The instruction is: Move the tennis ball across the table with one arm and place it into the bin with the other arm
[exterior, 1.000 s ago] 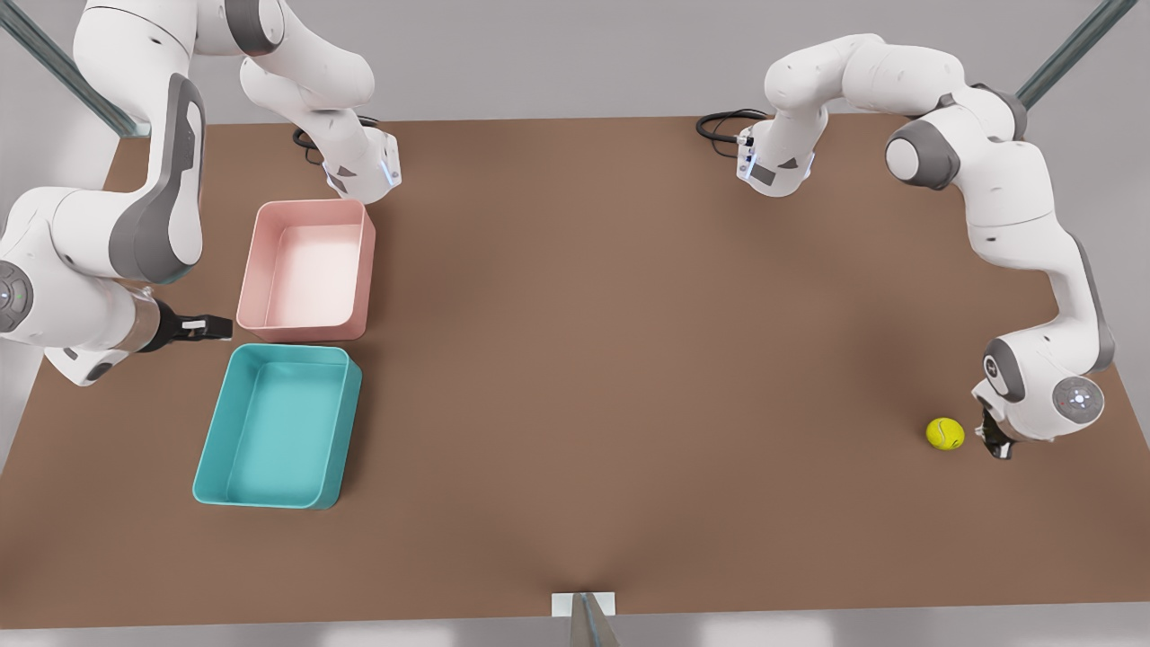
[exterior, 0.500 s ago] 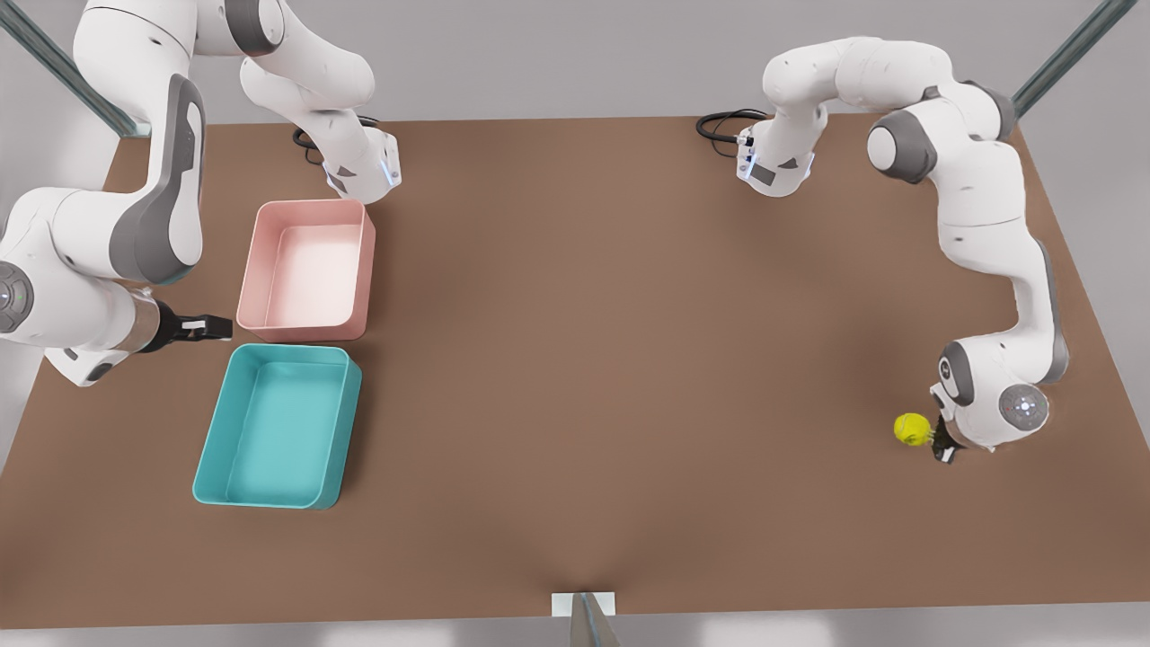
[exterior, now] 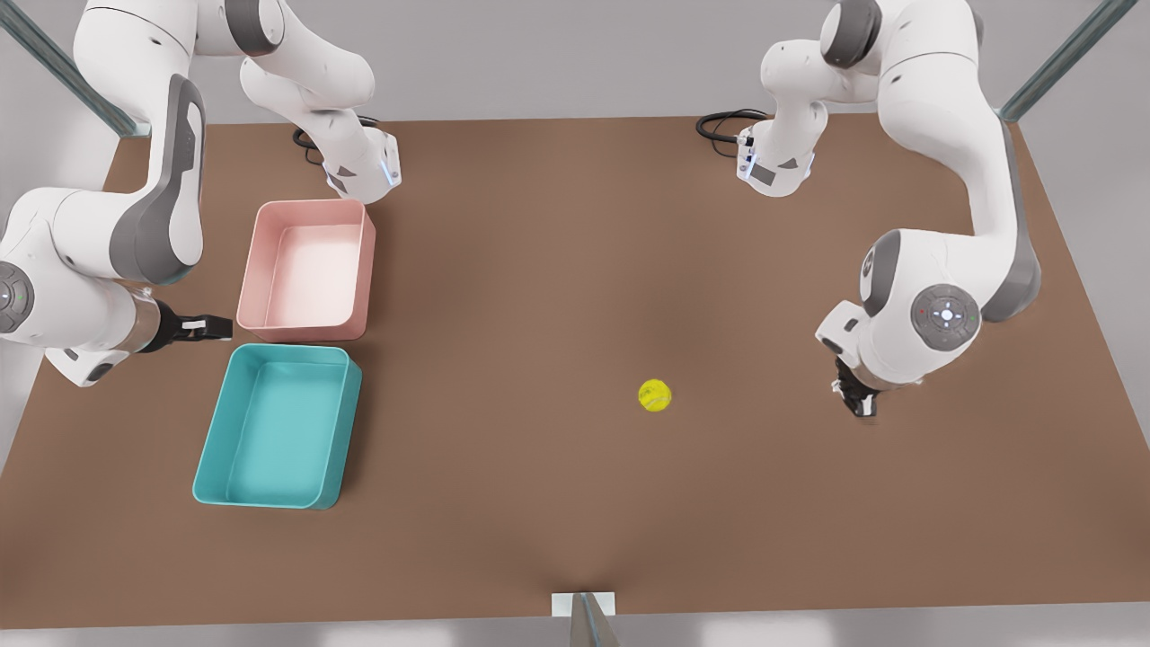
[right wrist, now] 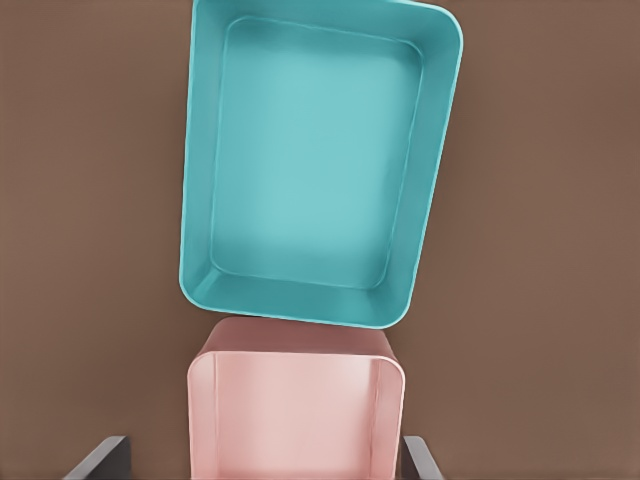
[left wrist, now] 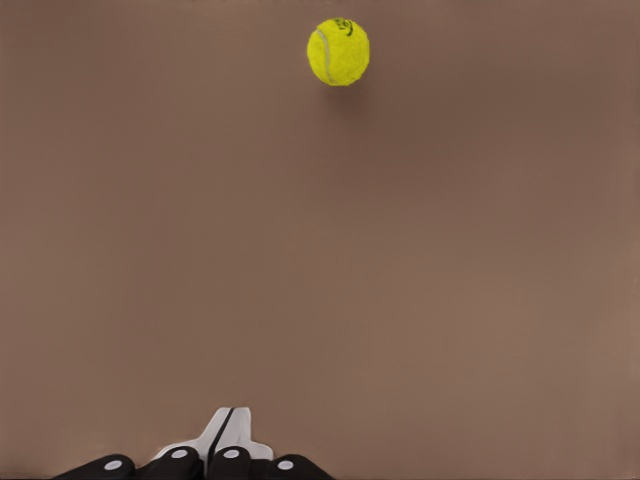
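Note:
The tennis ball (exterior: 655, 395) lies loose on the brown table (exterior: 539, 270), right of centre in the front view. My left gripper (exterior: 858, 402) hangs low over the table to the ball's right, well apart from it. In the left wrist view its fingers (left wrist: 225, 440) are pressed together, with the ball (left wrist: 338, 52) far ahead. My right gripper (exterior: 211, 328) waits at the front view's left, beside the teal bin (exterior: 346, 422), which holds nothing. Its fingers (right wrist: 100, 458) stand wide apart above the pink tray, with the bin (right wrist: 300, 295) beyond.
A smaller pink tray (exterior: 310, 205) holding nothing sits just behind the teal bin, almost touching it. Both arm bases and a black cable (exterior: 719, 126) stand along the table's far edge. A small bracket (exterior: 582, 604) sits at the near edge.
The left gripper swept toward the front view's left and pushed the ball. The ball rolled from the far right to near the middle, ahead of the gripper. The right arm stayed still.

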Robot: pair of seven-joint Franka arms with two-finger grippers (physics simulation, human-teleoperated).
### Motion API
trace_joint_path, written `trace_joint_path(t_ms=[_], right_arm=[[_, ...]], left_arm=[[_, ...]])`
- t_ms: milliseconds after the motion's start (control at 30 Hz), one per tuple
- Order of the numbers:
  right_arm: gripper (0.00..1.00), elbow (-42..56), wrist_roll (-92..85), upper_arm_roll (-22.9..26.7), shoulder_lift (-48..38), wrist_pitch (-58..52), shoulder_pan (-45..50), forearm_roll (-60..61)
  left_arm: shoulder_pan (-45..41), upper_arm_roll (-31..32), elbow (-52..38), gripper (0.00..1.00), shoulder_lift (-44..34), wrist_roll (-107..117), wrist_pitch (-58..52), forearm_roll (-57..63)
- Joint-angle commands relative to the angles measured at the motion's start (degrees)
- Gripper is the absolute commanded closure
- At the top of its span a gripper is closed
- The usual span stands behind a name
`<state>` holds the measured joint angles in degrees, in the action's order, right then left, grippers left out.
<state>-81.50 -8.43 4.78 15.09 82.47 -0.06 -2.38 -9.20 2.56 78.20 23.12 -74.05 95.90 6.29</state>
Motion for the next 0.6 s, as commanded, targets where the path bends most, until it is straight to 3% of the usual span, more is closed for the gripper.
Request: trace_joint_path(t_ms=[0,200,233,267,433,500,567], right_arm=[[0.00,0.0,-0.1,0.0,-0.1,-0.1,0.0,0.1],[0.00,0.0,-0.1,0.1,-0.1,-0.1,-0.1,0.0],[0.00,0.0,-0.1,0.1,-0.1,-0.1,0.0,0.0],[0.00,0.0,-0.1,0.1,-0.1,-0.1,-0.1,0.0],[0.00,-0.1,-0.1,0.1,-0.1,-0.1,-0.1,0.0],[0.00,-0.1,-0.2,0.1,-0.1,-0.2,-0.2,0.1],[0.00,-0.1,-0.2,0.1,-0.1,-0.2,-0.2,0.0]], left_arm=[[-0.9,0.0,-0.2,0.79,-1.1,55.7,-10.6,-0.5],[-6.4,1.6,-2.3,0.79,-4.5,69.8,-16.2,-1.6],[-4.9,1.3,-2.3,0.64,-6.4,71.6,-16.2,-6.5],[-4.2,1.1,-2.3,0.01,-7.9,71.8,-16.3,-7.0],[-4.3,-5.3,-3.1,0.00,-9.4,97.9,-17.2,-6.4],[-4.3,-10.6,-4.6,0.00,-9.3,100.3,-19.5,-13.3],[-4.8,-10.2,-5.3,0.00,-8.6,100.1,-19.6,-13.1]])
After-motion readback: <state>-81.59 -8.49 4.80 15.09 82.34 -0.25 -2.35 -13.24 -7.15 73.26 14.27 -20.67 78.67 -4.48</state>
